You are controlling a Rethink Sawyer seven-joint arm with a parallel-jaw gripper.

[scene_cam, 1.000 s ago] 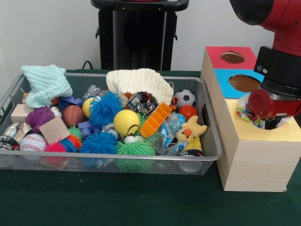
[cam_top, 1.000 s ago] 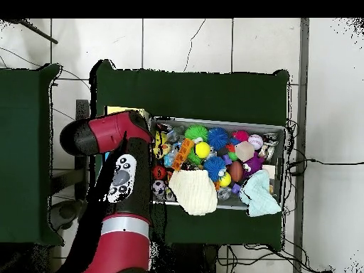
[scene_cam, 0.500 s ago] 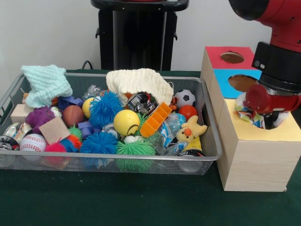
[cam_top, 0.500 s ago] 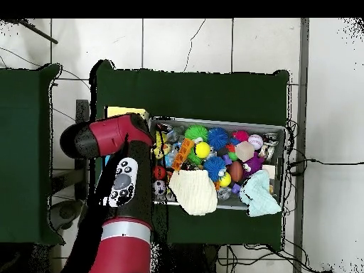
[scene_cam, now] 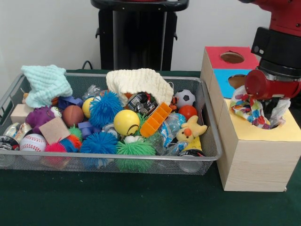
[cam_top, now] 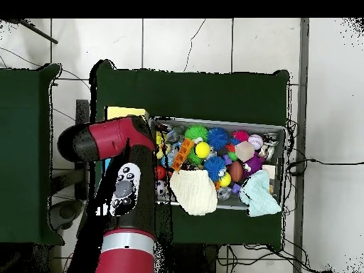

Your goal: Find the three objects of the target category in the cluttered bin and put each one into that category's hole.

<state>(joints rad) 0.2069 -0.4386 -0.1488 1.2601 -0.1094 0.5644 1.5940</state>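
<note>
Patterned cloth [scene_cam: 250, 109], a crumpled piece with coloured print, hung over the edge of the hole in the yellow-topped box section [scene_cam: 256, 153], part of it bunched above the rim and part draped toward the bin side. I saw the gripper [scene_cam: 272, 107] directly above that hole, under the arm's red wrist [scene_cam: 273, 87], with cloth on both sides of it; a pale fold also showed on its right in the front view. From where I watched I could not tell whether its fingers were apart or pressed together, since the cloth and the wrist covered them.

Behind the yellow section stood a blue section [scene_cam: 237, 79] and a red section [scene_cam: 230, 57], each with its own round hole. The wire bin [scene_cam: 207, 141] sat just beside the box on the green table cover [scene_cam: 141, 202], packed full. A cream knitted cloth [scene_cam: 138, 82] lay humped at the back middle, and a mint green cloth [scene_cam: 46, 84] lay at the back corner farthest from the box. Among the clutter I picked out a yellow ball [scene_cam: 126, 122], a blue spiky ball [scene_cam: 105, 108], a soccer ball [scene_cam: 185, 98], a baseball [scene_cam: 32, 142] and an orange block [scene_cam: 156, 119].

From overhead, the red arm [cam_top: 117, 138] covered the box, with only a yellow corner [cam_top: 122, 111] showing.
</note>
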